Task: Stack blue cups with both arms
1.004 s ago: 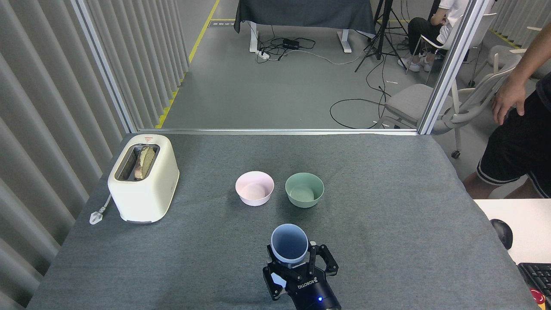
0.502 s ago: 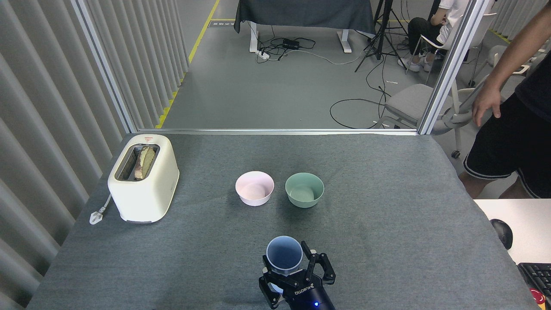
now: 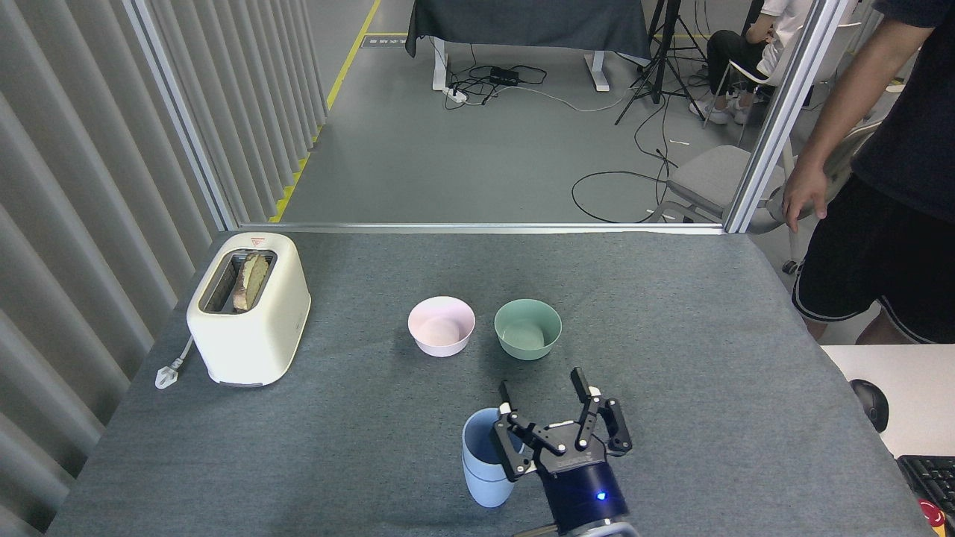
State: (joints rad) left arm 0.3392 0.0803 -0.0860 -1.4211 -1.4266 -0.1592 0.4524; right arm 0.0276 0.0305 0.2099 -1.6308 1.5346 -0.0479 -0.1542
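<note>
- Two blue cups (image 3: 483, 466) sit nested in one stack, upright on the worktop (image 3: 336, 447) near its front edge.
- Right hand (image 3: 548, 418) has let go since a moment ago: fingers spread apart, risen just right of the rim.
- Left hand is out of view.
- Person (image 3: 880, 201) at right has stepped closer.

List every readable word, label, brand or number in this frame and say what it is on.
None can be read.
Toaster: small red mark on its top, too small to read.
Floor sign at the far yellow line: blurred.
Right gripper: no lettering shows at this angle.
Blue cups and both bowls: unmarked.
</note>
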